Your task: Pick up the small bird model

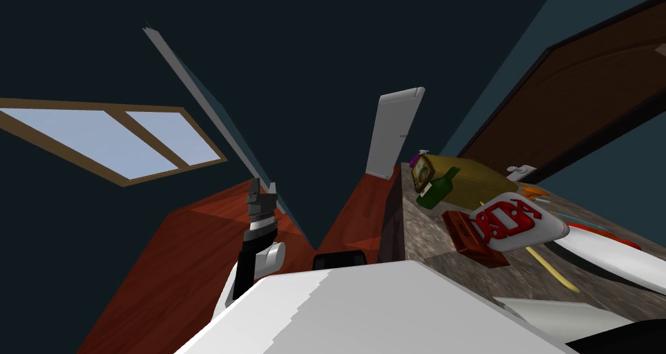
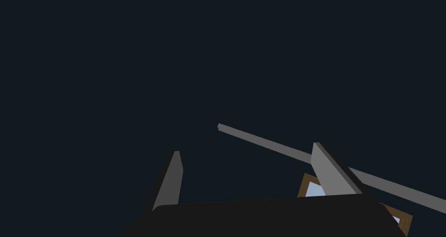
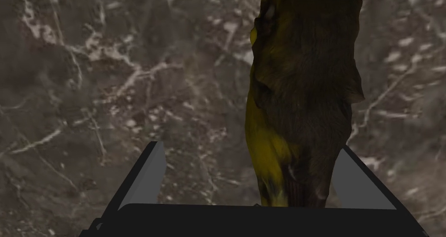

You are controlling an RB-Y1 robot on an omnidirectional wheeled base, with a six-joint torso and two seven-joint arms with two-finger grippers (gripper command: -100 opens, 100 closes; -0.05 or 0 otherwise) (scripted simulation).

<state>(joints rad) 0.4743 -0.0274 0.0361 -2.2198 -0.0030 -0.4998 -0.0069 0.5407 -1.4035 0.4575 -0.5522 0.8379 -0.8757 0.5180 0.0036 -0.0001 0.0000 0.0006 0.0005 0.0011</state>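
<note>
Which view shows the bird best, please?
The right wrist view: the bird looms close inside the open right gripper. In the head view I cannot pick it out; the left wrist view faces away.

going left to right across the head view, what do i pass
window → left gripper → white panel → green bottle → white sign with red letters

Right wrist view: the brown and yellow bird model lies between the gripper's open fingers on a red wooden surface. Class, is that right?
No. The right wrist view shows a dark marbled surface with white veins, not red wood. The rest stands: the brown and yellow bird model lies between the open fingers of the right gripper.
</note>
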